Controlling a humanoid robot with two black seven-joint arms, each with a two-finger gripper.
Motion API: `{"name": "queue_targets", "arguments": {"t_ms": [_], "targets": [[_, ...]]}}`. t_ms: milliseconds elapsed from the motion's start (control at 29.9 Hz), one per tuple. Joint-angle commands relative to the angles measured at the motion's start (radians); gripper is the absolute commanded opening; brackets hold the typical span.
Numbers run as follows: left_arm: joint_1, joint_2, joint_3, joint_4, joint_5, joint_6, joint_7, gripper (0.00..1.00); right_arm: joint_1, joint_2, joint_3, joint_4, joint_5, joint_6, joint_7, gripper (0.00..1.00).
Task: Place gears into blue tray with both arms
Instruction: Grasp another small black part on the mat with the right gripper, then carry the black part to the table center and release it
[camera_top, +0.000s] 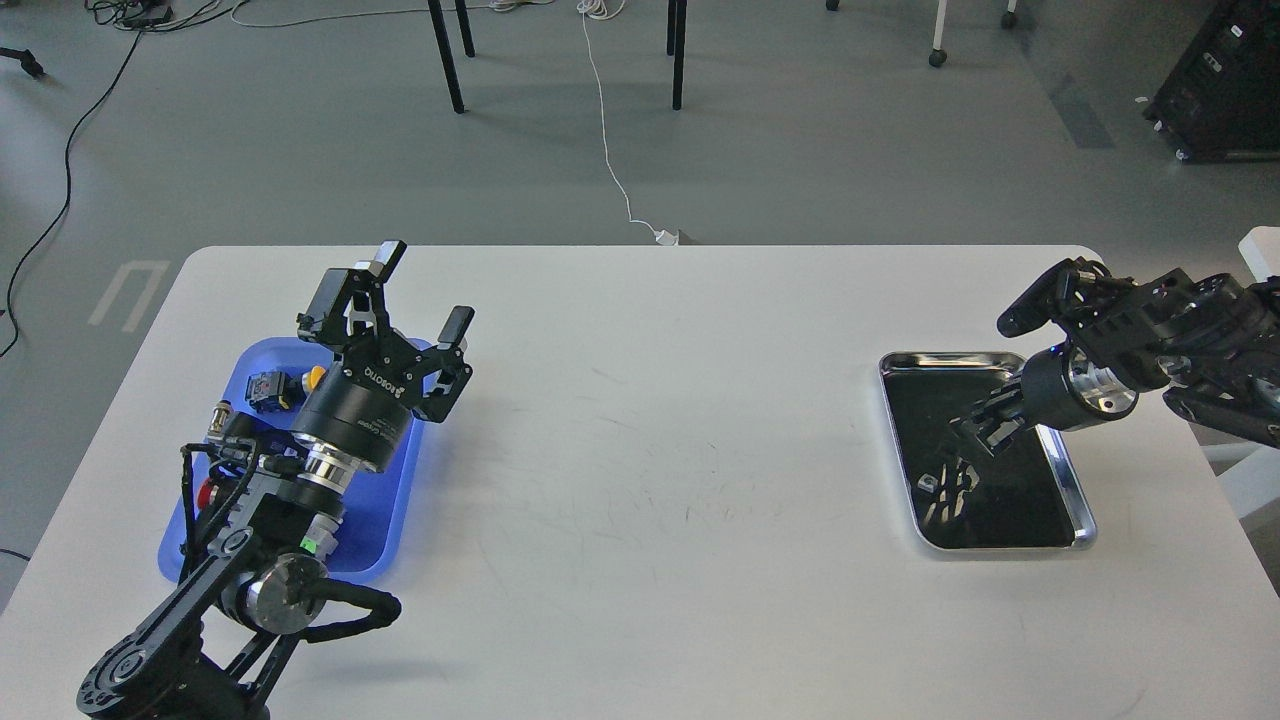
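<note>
Blue tray (395, 500) at table's left w/ switches (268, 390), left gripper (420, 290) spread above it, right gripper (985, 425) over black tray (1085, 520), can't tell state.

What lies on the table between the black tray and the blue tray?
Nothing visible: the white table is bare between the black tray and the blue tray. The left end effector hangs open above the blue tray.

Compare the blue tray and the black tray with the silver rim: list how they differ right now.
The blue tray is bright plastic at the table's left; the black tray is dark and mirror-like with a silver rim, at the right. The blue tray holds coloured switch-like parts; the black tray shows one small pale item, otherwise mostly reflections. The left claw is open above the blue tray; the right claw points down into the black tray. Both are flat, rectangular, round-cornered.
</note>
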Motion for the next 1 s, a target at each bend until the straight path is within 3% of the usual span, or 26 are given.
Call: {"name": "queue_targets", "arguments": {"t_ms": [0, 134, 301, 601, 969], "targets": [[0.000, -0.001, 0.000, 0.000, 0.000, 0.001, 0.001, 0.98, 0.086, -0.001, 0.016, 0.078, 0.059, 0.003, -0.001, 0.15], [0.000, -0.001, 0.000, 0.000, 0.000, 0.001, 0.001, 0.98, 0.171, 0.053, 0.016, 0.170, 0.159, 0.004, -0.001, 0.15], [0.000, 0.002, -0.001, 0.000, 0.000, 0.003, 0.001, 0.98, 0.177, 0.215, 0.010, 0.183, 0.297, -0.008, -0.001, 0.16], [0.001, 0.005, -0.012, 0.000, 0.000, 0.004, 0.001, 0.98, 0.074, 0.458, -0.082, 0.098, 0.403, -0.176, -0.001, 0.16], [0.009, 0.006, -0.017, 0.000, 0.000, 0.004, 0.002, 0.98, 0.002, 0.509, -0.089, 0.065, 0.412, -0.247, -0.001, 0.17]]}}
